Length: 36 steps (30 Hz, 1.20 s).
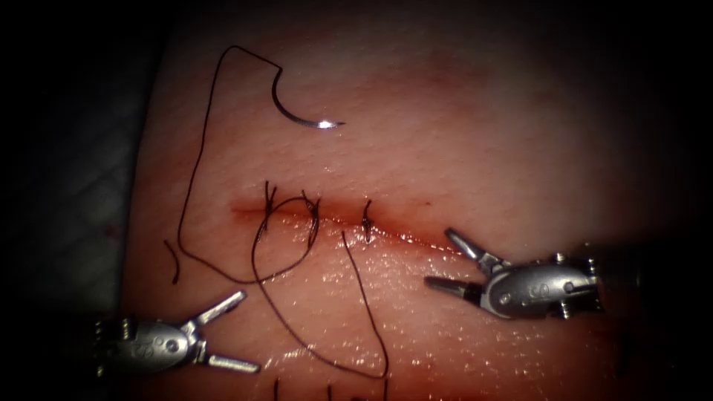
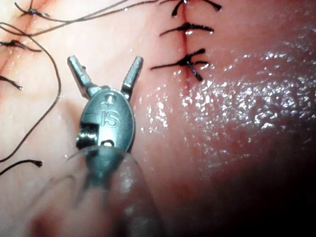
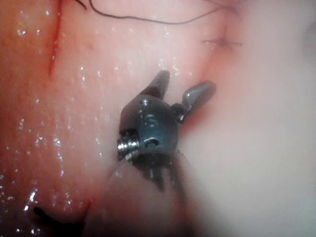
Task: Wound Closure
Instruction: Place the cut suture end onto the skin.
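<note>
One needle (image 1: 297,111), tip rightward, unheld.

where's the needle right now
In the endoscope view the needle lies free on the tissue, above the cut toward its left end, held by neither open claw, its thread trailing down the left.

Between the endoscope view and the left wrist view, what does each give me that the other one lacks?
Endoscope view alone: the needle lying free on the tissue above the cut, held by neither tool, and the right tool with jaws open and empty at the cut's right end. Left wrist view alone: a close look at three stitches and a short cut thread end. Both: the left tool, jaws open, holding nothing, and loose thread on the tissue.
</note>
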### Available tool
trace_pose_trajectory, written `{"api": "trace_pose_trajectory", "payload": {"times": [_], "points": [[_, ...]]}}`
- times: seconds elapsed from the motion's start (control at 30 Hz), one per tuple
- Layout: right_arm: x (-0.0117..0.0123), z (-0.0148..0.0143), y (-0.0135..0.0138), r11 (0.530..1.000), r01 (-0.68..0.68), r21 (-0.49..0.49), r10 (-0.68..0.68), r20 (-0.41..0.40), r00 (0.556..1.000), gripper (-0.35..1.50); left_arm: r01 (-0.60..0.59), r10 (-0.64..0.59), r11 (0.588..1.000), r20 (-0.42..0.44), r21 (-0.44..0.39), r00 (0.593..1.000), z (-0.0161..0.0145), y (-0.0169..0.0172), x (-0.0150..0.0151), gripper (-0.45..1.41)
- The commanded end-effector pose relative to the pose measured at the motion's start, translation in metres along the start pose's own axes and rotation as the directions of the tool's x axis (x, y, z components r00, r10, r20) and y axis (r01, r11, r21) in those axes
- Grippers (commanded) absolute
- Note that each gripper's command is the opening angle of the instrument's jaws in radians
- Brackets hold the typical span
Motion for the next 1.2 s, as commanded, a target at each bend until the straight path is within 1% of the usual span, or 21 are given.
{"api": "trace_pose_trajectory", "payload": {"times": [0.03,0.13,0.17,0.23,0.27,0.3,0.33,0.37,0.43,0.5,0.53,0.6,0.7,0.8,0.83,0.87,0.97,1.1,1.2], "points": [[-0.0002,0.0005,-0.0007,1.0,0.0,0.001,0.0,-0.001,1.0,1.43,0.032,-0.032,0.999,0.0,-0.004,0.999,0.0007,0.0002,-0.0012,0.66],[-0.0002,0.0005,-0.0007,1.0,-0.006,0.002,0.006,-0.001,1.0,1.43,0.072,-0.072,0.997,-0.004,-0.005,0.997,0.0013,0.0,-0.0031,0.71],[-0.0002,0.0005,-0.0007,1.0,-0.012,0.0,0.012,0.002,1.0,1.43,0.098,-0.098,0.995,-0.003,-0.009,0.995,0.0016,-0.0002,-0.0043,0.79],[-0.0002,0.0005,-0.0008,1.0,-0.018,0.0,0.018,0.002,1.0,1.43,0.127,-0.127,0.992,-0.004,-0.012,0.992,0.0018,-0.0004,-0.0054,0.84],[-0.0002,0.0004,-0.0008,1.0,-0.018,0.0,0.018,0.002,1.0,1.41,0.153,-0.153,0.988,-0.001,-0.016,0.988,0.0018,-0.0006,-0.0065,0.91],[-0.0001,0.0004,-0.0008,1.0,-0.024,0.001,0.024,0.002,1.0,1.41,0.166,-0.166,0.986,0.004,-0.017,0.986,0.0018,-0.0006,-0.007,0.94],[-0.0001,0.0004,-0.0008,1.0,-0.024,0.003,0.024,0.001,1.0,1.41,0.264,-0.263,0.964,0.051,-0.008,0.963,0.0017,-0.0003,-0.0083,1.06],[-0.0001,0.0004,-0.0008,1.0,-0.024,0.003,0.024,0.001,1.0,1.41,0.264,-0.263,0.964,0.051,-0.008,0.963,0.0017,-0.0003,-0.0083,1.06],[-0.0001,0.0004,-0.0008,1.0,-0.031,0.005,0.031,-0.001,1.0,1.4,0.309,-0.307,0.951,0.123,0.004,0.944,0.0016,0.0,-0.0087,1.15],[0.0,0.0005,-0.0007,1.0,-0.031,0.005,0.031,0.0,1.0,1.4,0.343,-0.339,0.939,0.174,0.007,0.925,0.0014,0.0006,-0.0088,1.15],[0.0,0.0005,-0.0007,0.999,-0.037,0.005,0.037,0.0,0.999,1.4,0.349,-0.336,0.937,0.253,-0.006,0.907,0.001,0.0016,-0.0089,1.15],[0.0001,0.0005,-0.0008,0.999,-0.038,0.007,0.038,-0.002,0.999,1.4,0.367,-0.339,0.93,0.339,-0.018,0.877,0.0005,0.0027,-0.0089,1.15],[0.0001,0.0004,-0.0008,0.999,-0.038,0.008,0.038,-0.002,0.999,1.38,0.363,-0.315,0.931,0.421,-0.036,0.85,-0.0005,0.004,-0.0087,1.18],[0.0002,0.0005,-0.0008,0.999,-0.044,0.01,0.044,-0.004,0.999,1.38,0.338,-0.293,0.941,0.487,-0.006,0.823,-0.0017,0.0049,-0.0083,1.18],[0.0002,0.0005,-0.0007,0.999,-0.045,0.009,0.045,-0.002,0.999,1.38,0.311,-0.278,0.95,0.532,0.029,0.8,-0.0028,0.0054,-0.008,1.18],[0.0002,0.0005,-0.0007,0.999,-0.045,0.009,0.045,-0.002,0.999,1.38,0.311,-0.278,0.95,0.532,0.029,0.8,-0.0028,0.0054,-0.008,1.18],[0.0003,0.0006,-0.0008,0.999,-0.045,0.013,0.045,-0.006,0.999,1.38,0.267,-0.255,0.961,0.589,0.069,0.767,-0.0044,0.0061,-0.0072,1.18],[0.0006,0.0008,-0.001,0.999,-0.044,0.027,0.045,-0.018,0.999,1.38,0.212,-0.214,0.974,0.627,0.079,0.749,-0.0057,0.0069,-0.006,1.2],[0.0012,0.0009,-0.0017,0.995,-0.068,0.079,0.07,-0.022,0.997,1.26,0.187,-0.185,0.98,0.636,0.065,0.749,-0.0054,0.0073,-0.0049,1.2]]}}
